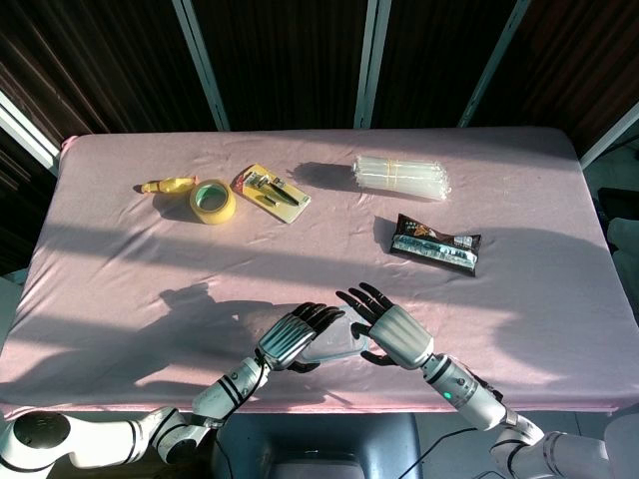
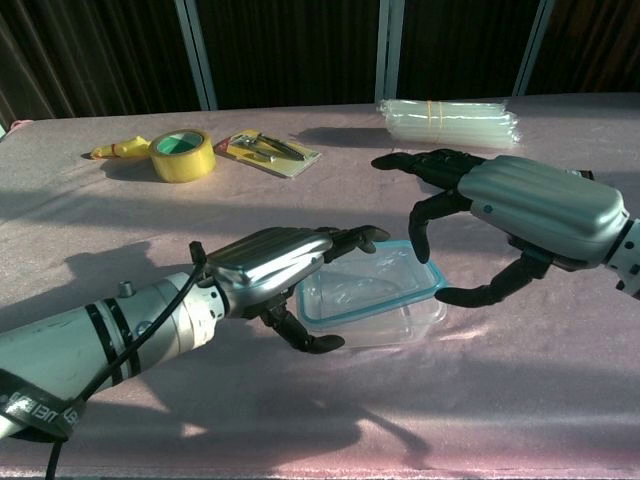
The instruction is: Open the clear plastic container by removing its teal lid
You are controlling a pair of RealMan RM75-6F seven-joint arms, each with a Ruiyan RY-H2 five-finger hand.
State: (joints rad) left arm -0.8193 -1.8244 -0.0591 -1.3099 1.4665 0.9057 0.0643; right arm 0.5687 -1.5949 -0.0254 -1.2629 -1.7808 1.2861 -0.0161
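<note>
Container [image 2: 372,302], clear plastic with a teal lid [image 2: 335,318] rim, sits at the near edge of the pink table [image 1: 120,269], about six o'clock in the head view. In the chest view the lid looks tilted, its right side raised; it has begun to part from the base. At its nine o'clock side the left hand [image 2: 270,262] cups over the near-left corner, fingers above and thumb below, seemingly holding it. At three o'clock the right hand [image 2: 520,215] hovers with fingers spread wide and curved, holding the lid's right corner between thumb and finger and lifting it. Judging by this, the lid is not yet off; lifting it free remains. Tape [image 1: 212,200], a snack pack [image 1: 435,243] and a clear bundle [image 1: 401,177] lie well apart toward twelve o'clock.
</note>
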